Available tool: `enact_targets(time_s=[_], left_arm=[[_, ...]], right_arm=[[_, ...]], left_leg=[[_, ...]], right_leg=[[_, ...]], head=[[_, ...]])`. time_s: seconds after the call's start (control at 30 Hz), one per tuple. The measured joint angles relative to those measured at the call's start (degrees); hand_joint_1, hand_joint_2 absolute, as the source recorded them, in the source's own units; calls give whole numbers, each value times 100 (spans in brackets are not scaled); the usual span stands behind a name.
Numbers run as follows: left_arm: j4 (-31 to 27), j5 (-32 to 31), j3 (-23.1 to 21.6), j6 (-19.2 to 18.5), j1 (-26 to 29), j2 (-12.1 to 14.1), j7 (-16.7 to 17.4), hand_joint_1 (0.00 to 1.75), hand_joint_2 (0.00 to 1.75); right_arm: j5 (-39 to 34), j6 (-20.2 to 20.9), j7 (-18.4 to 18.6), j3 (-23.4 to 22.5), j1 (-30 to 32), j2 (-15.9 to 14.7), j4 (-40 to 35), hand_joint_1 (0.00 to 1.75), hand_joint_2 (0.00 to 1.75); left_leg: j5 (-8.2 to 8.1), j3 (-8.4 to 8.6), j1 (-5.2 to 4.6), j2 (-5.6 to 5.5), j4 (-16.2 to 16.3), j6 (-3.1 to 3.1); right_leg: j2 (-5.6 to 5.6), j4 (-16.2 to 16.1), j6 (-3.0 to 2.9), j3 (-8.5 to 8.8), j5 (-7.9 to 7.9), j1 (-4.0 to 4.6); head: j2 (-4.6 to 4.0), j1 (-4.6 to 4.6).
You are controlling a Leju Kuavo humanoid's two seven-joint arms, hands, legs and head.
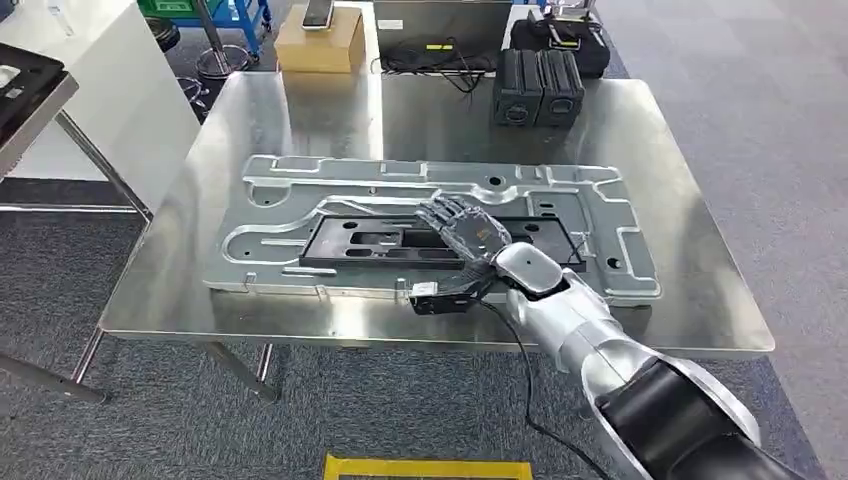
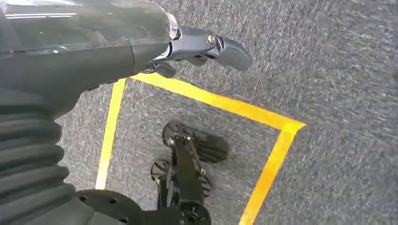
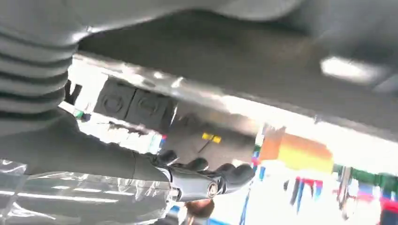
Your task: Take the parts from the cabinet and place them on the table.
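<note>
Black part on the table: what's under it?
The black part lies on a large silver stamped metal panel on the table. The right hand covers its middle.

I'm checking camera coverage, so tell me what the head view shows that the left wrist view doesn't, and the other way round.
Head view alone: the right hand moving over a black flat part that lies on a large stamped metal panel on the steel table, with two black boxes and a cardboard box at the far edge. Left wrist view alone: the left hand, holding nothing, hanging over grey carpet. Both show yellow floor tape on carpet.
</note>
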Motion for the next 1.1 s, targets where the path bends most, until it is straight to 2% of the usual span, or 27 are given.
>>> enact_targets(time_s=[0.03,0.07,0.1,0.17,0.2,0.23,0.27,0.3,0.33,0.37,0.4,0.43,0.5,0.57,0.6,0.67,0.7,0.73,0.77,0.8,0.87,0.9,0.93,1.0,1.03,1.07,1.1], left_arm=[[0,0,0,4,2,11,0,0,0],[0,0,0,9,8,7,9,0,0],[0,-4,0,7,6,4,22,0,0],[0,0,0,9,-8,7,55,0,0],[0,7,0,9,-14,7,68,0,0],[0,9,0,9,-6,4,81,0,0],[0,9,0,9,3,7,101,0,0],[0,11,0,9,6,7,118,0,0],[0,18,0,9,1,9,129,0,0],[0,22,0,9,0,9,138,0,0],[0,24,0,7,-9,9,155,0,0],[0,26,2,4,-8,9,164,0,0],[2,44,7,-18,24,7,173,0,0],[2,109,18,-92,40,-13,164,0,0],[2,149,22,-138,47,-26,146,0,0],[2,208,50,-207,78,-46,79,0,0],[2,229,61,-218,97,-54,53,0,0],[2,240,72,-219,120,-59,44,0,0],[2,243,85,-219,143,-70,33,0,0],[2,249,111,-214,157,-85,29,0,0],[2,258,153,-214,158,-116,24,0,0],[2,258,162,-214,161,-124,24,0,0],[2,256,162,-214,154,-129,24,0,0],[2,245,164,-214,167,-133,31,0,0],[2,240,164,-214,167,-133,35,0,0],[2,225,171,-214,166,-133,39,0,0],[2,197,175,-212,169,-133,46,0,0]], right_arm=[[-88,-140,-120,-61,11,-4,-44,0,0],[-202,-300,-306,-135,24,9,-126,0,0],[-330,-444,-510,-203,40,42,-212,0,0],[-674,-644,-940,-356,147,79,-433,0,0],[-888,-677,-1150,-433,234,90,-562,0,0],[-1194,-670,-1399,-536,349,92,-779,0,0],[-1467,-648,-1570,-634,476,90,-1041,0,0],[-1774,-618,-1740,-739,606,87,-1350,0,0],[-2215,-574,-1944,-859,759,79,-1756,0,0],[-2622,-517,-2116,-975,915,63,-2141,0,0],[-3031,-469,-2161,-1084,1048,41,-2509,0,0],[-3468,-417,-2181,-1205,1174,17,-2876,0,0],[-4040,-380,-2198,-1403,1475,-59,-3538,0,0],[-4595,-503,-2207,-1773,1957,-235,-4576,0,0],[-4783,-636,-2207,-1994,2149,-297,-5009,0,0],[-4943,-969,-2207,-2496,2556,-519,-5737,0,0],[-4991,-1052,-2207,-2700,2782,-637,-6013,0,0],[-5038,-1133,-2207,-2899,3002,-736,-6265,0,0],[-5053,-1210,-2209,-3093,3204,-824,-6508,0,0],[-5073,-1260,-2207,-3286,3377,-926,-6752,0,0],[-4995,-1317,-2209,-3605,3768,-1103,-7218,0,0],[-4944,-1335,-2209,-3739,3960,-1156,-7399,0,0],[-4924,-1346,-2209,-3854,4144,-1202,-7545,0,0],[-4904,-1343,-2209,-4061,4461,-1294,-7825,0,0],[-4832,-1291,-2209,-4135,4620,-1318,-7954,0,0],[-4712,-1217,-2209,-4199,4787,-1331,-8063,0,0],[-4588,-1165,-2209,-4233,4944,-1333,-8124,0,0]], left_leg=[[-13,-7,-36,-3,10,-40],[-102,-47,-9,1,108,-54],[-331,-183,1,3,427,-68],[-787,-596,19,4,1377,-111],[-916,-784,19,4,1777,-133],[-899,-851,22,5,1900,-146],[-751,-777,25,6,1731,-151],[-498,-556,30,7,1296,-148],[-215,-259,39,9,699,-136],[-29,8,48,14,154,-117],[-137,86,25,9,45,-83],[-108,58,10,-3,38,-33],[-123,60,6,-11,47,8],[-85,87,38,-15,-15,105],[-92,87,37,-22,-16,144],[-102,87,34,-27,-16,182],[-106,86,33,-37,-14,189],[-109,90,33,-49,-14,192],[-118,95,33,-51,-11,188],[-127,106,31,-49,-7,180],[-141,147,30,-45,3,155],[-154,143,8,-51,19,136],[-151,139,-5,-62,28,111],[-143,135,1,-63,11,59],[-134,136,-9,-66,7,23],[-225,127,-2,-45,61,-14],[-430,72,4,-22,219,-30]], right_leg=[[-4,-70,-53,22,48,-63],[-19,-106,-89,33,76,-73],[-16,-111,-125,22,88,-78],[-12,-108,-132,20,87,-67],[-17,-106,-136,20,84,-62],[-21,-102,-133,22,80,-60],[-20,-93,-124,24,73,-61],[-18,-80,-111,29,58,-66],[-17,-62,-95,43,36,-67],[-19,-43,-66,50,9,-60],[-22,-25,-35,25,-9,-19],[-22,-20,-13,14,-3,-20],[-32,-37,35,29,-6,-21],[-27,47,130,32,-99,-49],[-14,260,150,-69,-261,-56],[-9,1230,195,-540,-753,-69],[-10,1642,210,-757,-892,-72],[-10,1834,216,-881,-893,-79],[-10,1728,216,-862,-756,-82],[-11,1341,204,-695,-504,-81],[-14,191,162,-103,20,-77],[-8,-36,145,-1,14,-58],[-8,-47,125,-9,67,-33],[-5,-12,83,-34,60,-22],[-9,-35,43,-36,85,-42],[-31,-84,-16,-39,127,-82],[-35,-88,-56,-57,146,-78]], head=[[0,0],[0,2],[0,-2],[0,0],[0,0],[0,0],[0,0],[0,0],[0,0],[0,0],[0,0],[0,0],[0,0],[0,2],[0,2],[0,0],[0,2],[0,2],[0,0],[0,0],[0,2],[0,2],[0,2],[0,2],[0,2],[0,2],[0,0]])
